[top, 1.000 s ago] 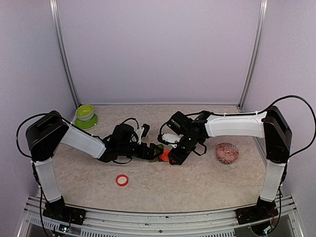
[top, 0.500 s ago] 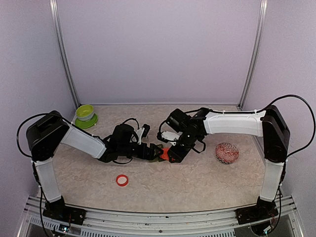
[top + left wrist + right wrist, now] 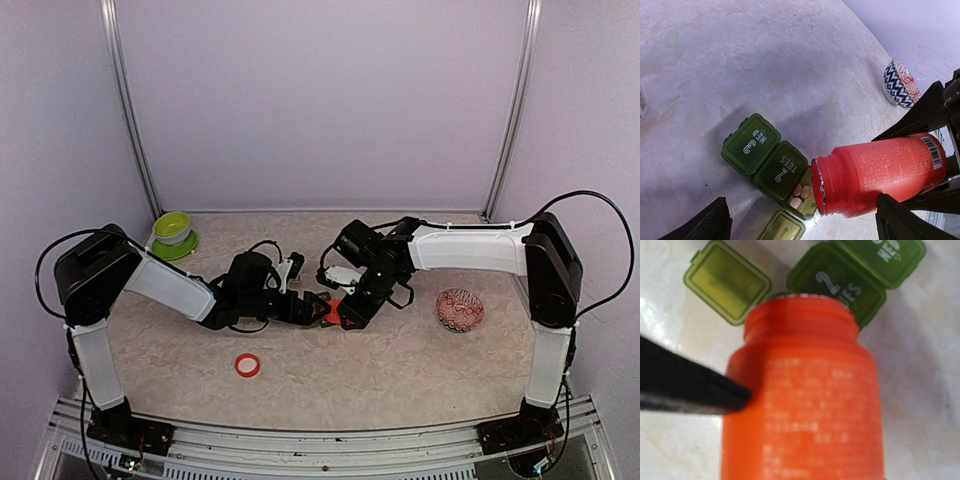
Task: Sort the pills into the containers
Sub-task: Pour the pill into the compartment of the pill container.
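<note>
The containers (image 3: 765, 157) are three joined dark green boxes; the ones marked 3 WED and 2 TUES are closed. The third box (image 3: 812, 200) has its lid (image 3: 782, 227) flipped open, and a few pale pills (image 3: 799, 195) lie inside. My right gripper (image 3: 358, 308) is shut on a red bottle (image 3: 875, 172), which is tipped on its side with its open mouth right over that box. In the right wrist view the bottle (image 3: 802, 400) fills the frame above the containers (image 3: 855, 275). My left gripper (image 3: 802, 225) is open, with a finger on each side of the open box.
A red cap (image 3: 247, 365) lies on the table in front of the left arm. A lime-green bowl (image 3: 173, 233) stands at the back left. A red-and-blue patterned bowl (image 3: 460, 310) sits right of the right gripper.
My right arm has shifted slightly left with the bottle, bringing its mouth closer to the left gripper. The left arm has stayed put.
</note>
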Tool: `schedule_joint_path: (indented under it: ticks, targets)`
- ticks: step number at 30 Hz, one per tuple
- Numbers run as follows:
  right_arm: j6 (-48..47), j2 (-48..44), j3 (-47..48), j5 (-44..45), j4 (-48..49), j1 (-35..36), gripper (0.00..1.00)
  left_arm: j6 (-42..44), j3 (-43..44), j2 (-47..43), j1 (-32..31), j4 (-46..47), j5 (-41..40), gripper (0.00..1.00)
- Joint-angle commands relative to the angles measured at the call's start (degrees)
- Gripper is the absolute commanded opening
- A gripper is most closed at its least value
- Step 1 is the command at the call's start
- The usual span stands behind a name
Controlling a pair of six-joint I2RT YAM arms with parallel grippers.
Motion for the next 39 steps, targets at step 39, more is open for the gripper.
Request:
schedule_joint_path:
  ticks: [39]
  targets:
    - [-0.32, 2.45, 4.34, -2.87, -4.42, -0.40, 0.35, -0.21, 0.90, 1.86, 0.53, -1.26, -0.29, 0.91]
